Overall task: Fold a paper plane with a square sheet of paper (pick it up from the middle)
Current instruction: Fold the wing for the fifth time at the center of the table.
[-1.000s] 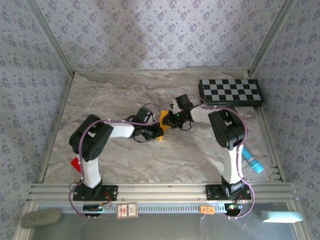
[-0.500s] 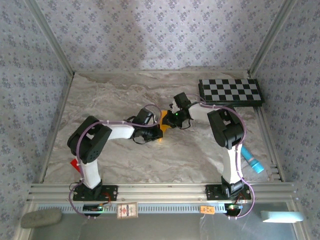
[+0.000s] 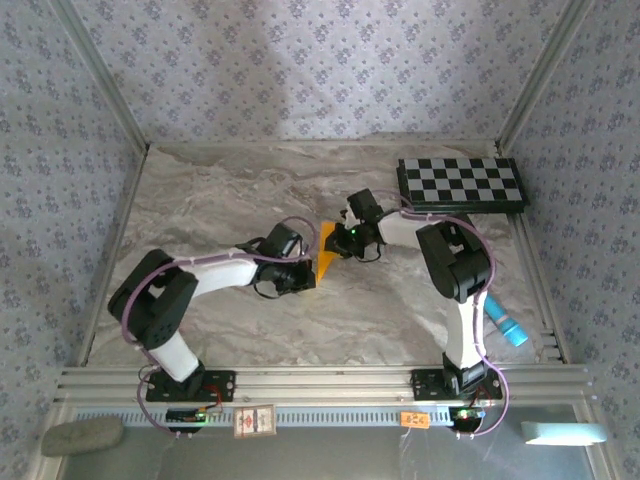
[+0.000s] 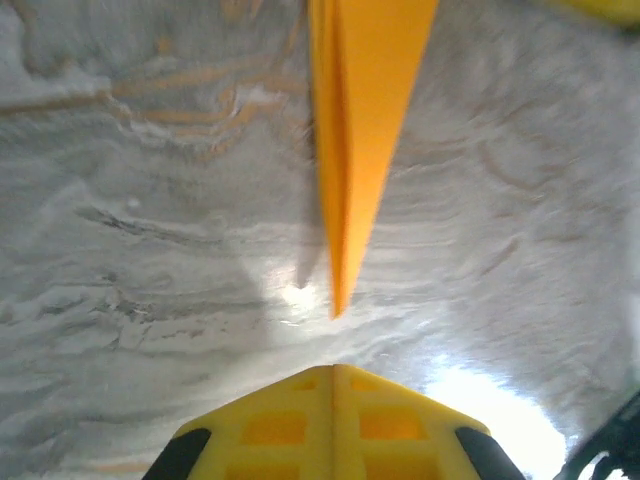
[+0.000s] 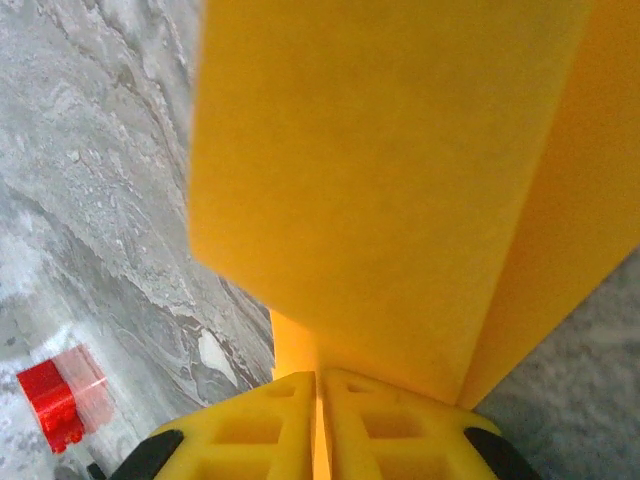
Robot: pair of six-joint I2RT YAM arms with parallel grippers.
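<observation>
The orange-yellow paper plane [image 3: 326, 250] is a slim folded dart standing on edge over the marble table [image 3: 220, 200]. My right gripper [image 3: 341, 242] is shut on its far end; in the right wrist view the yellow fingers [image 5: 290, 415] pinch the paper [image 5: 390, 180] at the gripper [image 5: 318, 385]. The left wrist view looks along the dart [image 4: 365, 100], whose sharp tip hangs just above the table. My left gripper [image 4: 333, 380] is shut and empty, a short way back from that tip. From above, the left gripper [image 3: 306, 274] sits just left of and nearer than the paper.
A black-and-white checkerboard [image 3: 460, 183] lies at the back right. A blue cylinder [image 3: 505, 325] rests by the right rail. A small red piece [image 5: 55, 400] shows in the right wrist view. Patterned walls close in the table on three sides.
My left gripper has drawn back from the paper toward the near left, its elbow swinging down and left. The right gripper keeps hold of the paper, which now shows more.
</observation>
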